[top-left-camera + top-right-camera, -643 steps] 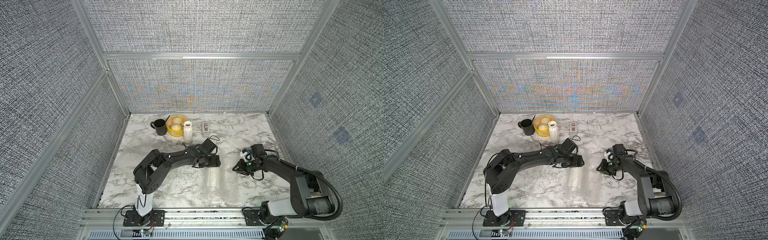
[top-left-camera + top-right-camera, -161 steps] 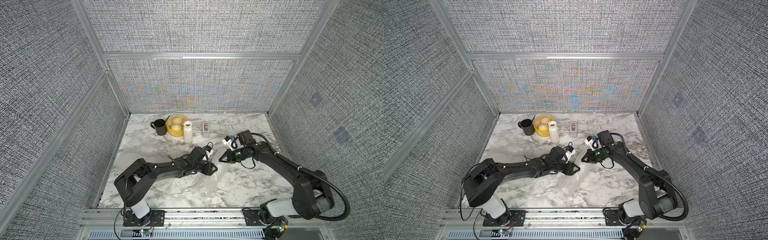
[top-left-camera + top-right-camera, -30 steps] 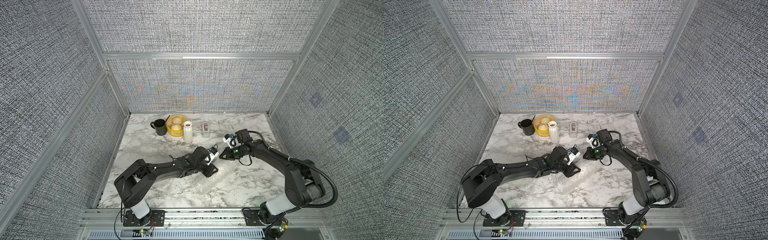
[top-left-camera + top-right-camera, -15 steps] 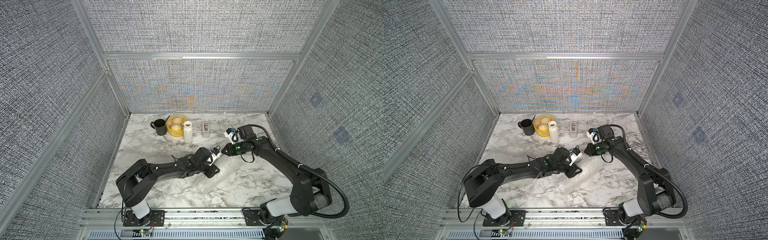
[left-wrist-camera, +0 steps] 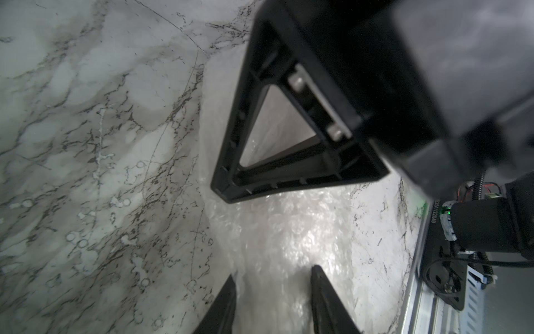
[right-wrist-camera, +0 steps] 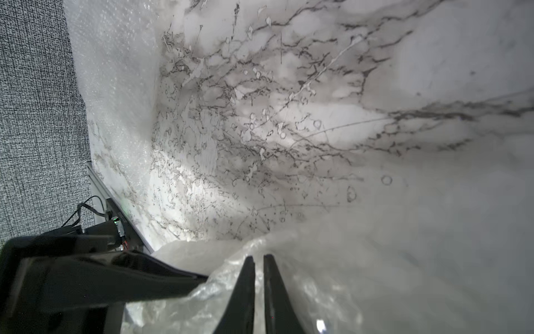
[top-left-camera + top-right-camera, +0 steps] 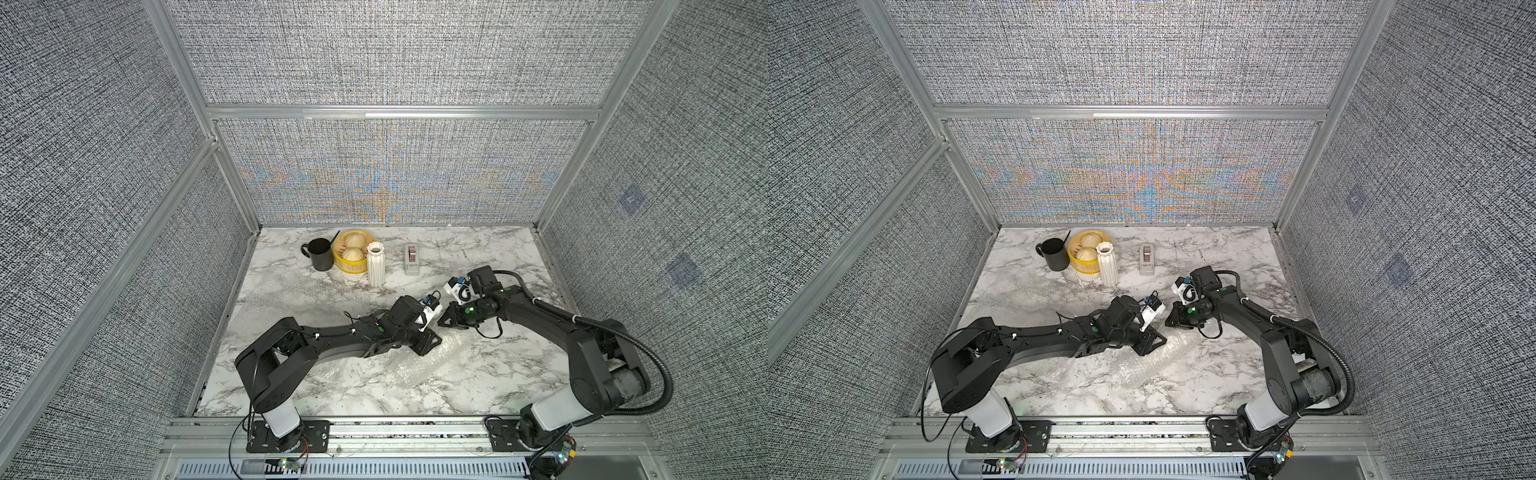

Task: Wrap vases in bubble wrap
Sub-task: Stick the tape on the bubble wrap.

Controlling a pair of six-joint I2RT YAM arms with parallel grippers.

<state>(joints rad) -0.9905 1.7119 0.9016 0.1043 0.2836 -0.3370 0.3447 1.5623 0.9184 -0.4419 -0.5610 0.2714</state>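
Bubble wrap (image 7: 415, 368) is lying crumpled into a long bundle toward the front of the marble table (image 7: 478, 386), and both arms are meeting at its far end. The left claw (image 5: 274, 292) is hovering low over the bundle with its jaws partly apart and the wrap between them; whether they are squeezing it cannot be told. The right claw (image 6: 257, 277), just beside it, is holding its jaws at a thin slit on a fold of the wrap and seems to be pinching it. Whether a vase is lying inside the bundle is not showing, so the first wrapping is looking half done at best. Further back, a second sheet (image 7: 291, 303) is lying flat and unused. At the back, a white ribbed vase (image 7: 375, 266) is standing upright and bare, just beside a yellow basket (image 7: 351, 268) and a black mug (image 7: 320, 255), with a tape dispenser (image 7: 411, 259) near.
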